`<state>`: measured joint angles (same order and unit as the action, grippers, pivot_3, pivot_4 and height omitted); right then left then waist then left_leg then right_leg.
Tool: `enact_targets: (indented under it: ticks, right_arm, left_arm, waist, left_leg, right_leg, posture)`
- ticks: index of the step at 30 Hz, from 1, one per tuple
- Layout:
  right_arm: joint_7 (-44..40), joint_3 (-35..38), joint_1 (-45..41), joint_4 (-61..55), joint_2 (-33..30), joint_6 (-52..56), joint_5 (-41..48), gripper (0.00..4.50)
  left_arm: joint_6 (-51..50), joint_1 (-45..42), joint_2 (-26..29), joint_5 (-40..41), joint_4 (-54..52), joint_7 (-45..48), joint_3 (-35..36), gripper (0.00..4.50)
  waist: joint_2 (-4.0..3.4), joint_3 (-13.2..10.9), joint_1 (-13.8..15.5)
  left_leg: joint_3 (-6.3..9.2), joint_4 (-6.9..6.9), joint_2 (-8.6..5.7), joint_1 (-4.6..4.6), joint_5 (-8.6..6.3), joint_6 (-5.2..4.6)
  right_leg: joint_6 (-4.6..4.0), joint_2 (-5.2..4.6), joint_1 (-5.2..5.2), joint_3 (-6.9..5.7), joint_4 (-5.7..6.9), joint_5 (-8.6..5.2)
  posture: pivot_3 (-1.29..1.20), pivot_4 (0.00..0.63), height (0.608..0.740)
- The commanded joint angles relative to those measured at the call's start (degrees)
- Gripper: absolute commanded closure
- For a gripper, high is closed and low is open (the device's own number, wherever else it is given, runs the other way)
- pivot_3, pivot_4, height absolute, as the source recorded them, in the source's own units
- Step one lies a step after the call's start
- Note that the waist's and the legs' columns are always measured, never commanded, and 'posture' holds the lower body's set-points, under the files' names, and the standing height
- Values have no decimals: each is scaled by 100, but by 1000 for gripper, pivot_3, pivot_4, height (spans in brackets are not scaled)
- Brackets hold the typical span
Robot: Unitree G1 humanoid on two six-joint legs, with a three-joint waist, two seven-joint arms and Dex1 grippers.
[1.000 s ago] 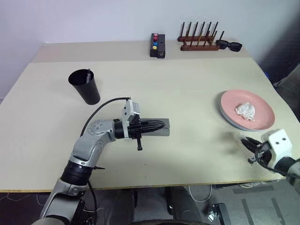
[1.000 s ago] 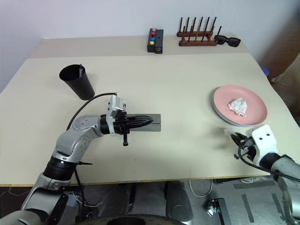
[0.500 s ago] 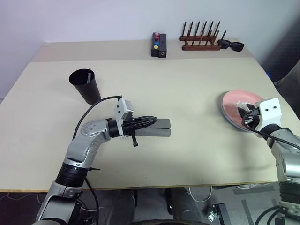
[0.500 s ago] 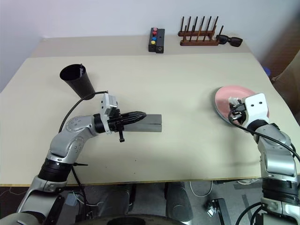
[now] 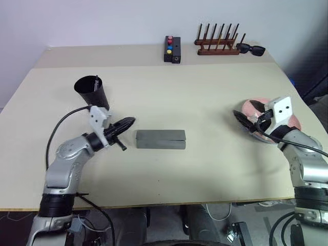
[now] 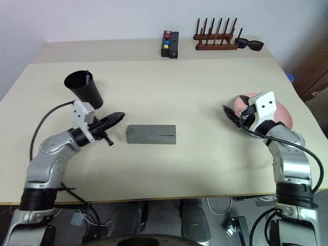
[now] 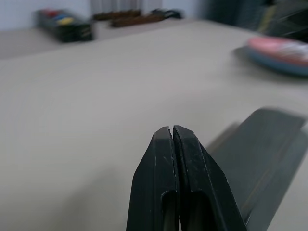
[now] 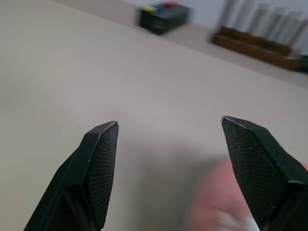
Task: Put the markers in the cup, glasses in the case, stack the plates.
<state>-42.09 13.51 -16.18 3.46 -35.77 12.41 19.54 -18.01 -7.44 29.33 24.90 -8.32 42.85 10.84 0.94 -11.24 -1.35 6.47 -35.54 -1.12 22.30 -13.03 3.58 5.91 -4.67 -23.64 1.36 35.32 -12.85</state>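
The closed left gripper hangs beside the shut grey felt case, while the partly open right gripper hovers over the stacked pink plastic plate, seemingly to grasp it.

Left gripper level, pointing forward-right, fingers pressed together, empty. Right gripper level, pointing forward-left, fingers partly apart, nothing between.

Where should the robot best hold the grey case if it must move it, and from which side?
Probably across the middle of the grey case, coming from above. It lies flat and closed, long side crosswise, so its narrow width fits between fingers. The left gripper, shut, is nearest.
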Motion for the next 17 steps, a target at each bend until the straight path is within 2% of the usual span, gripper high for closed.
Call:
enact_targets:
  ticks: [1, 7, 17]
  right_arm:
    - [-416, -83, -210, -94, -30, 19, 264, 1039]
    - [-667, -315, -587, 396, -3, -88, 155, 1039]
    - [-871, -597, -1317, 1247, 179, -493, -44, 1039]
  left_arm:
    - [78, 372, 178, 69, -436, -248, 601, 4500]
    - [77, 896, 328, 175, -701, -419, 1160, 4500]
    - [15, 1039, 259, 162, -978, -732, 1171, 4500]
  waist:
    - [0, 0, 25]
    - [1, -1, 64]
    - [0, -1, 38]
  left_leg:
    - [0, 0, 0, 0, 0, 0]
    - [1, -8, -1, 4, -1, 1]
    - [0, -2, -1, 3, -1, 1]
  right_leg:
    - [-1, 0, 0, -1, 0, 0]
    - [-1, -1, 5, -2, -7, -2]
    - [-2, -1, 3, -2, -8, 0]
  posture:
    - [0, 150, 740]
    - [0, 150, 740]
    - [0, 150, 740]
